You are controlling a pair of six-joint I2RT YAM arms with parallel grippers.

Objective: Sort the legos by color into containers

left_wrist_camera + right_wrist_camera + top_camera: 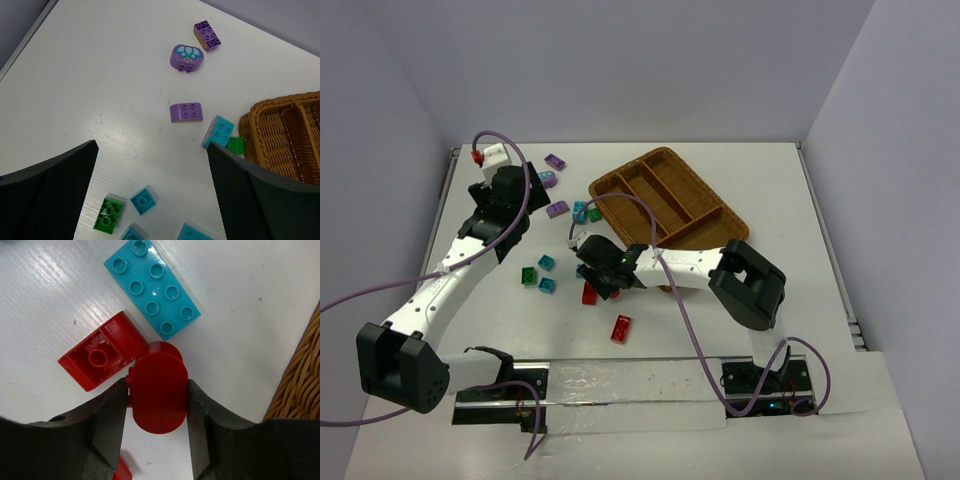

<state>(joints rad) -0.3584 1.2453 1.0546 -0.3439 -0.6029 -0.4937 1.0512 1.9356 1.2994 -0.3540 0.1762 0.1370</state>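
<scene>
Three purple legos (186, 112), one tray (260, 130)

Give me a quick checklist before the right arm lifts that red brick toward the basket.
1. Grip: right gripper shut on the rounded red brick, fingers on both sides. Ok.
2. Upturned red brick free of the held one: looks right against it. Cannot tell.
3. Teal brick apart from the grip. Ok.
4. Wicker tray ready: no bricks seen in its compartments. Ok.
5. Left gripper out of the way: open, off by the purple bricks. Ok.
</scene>
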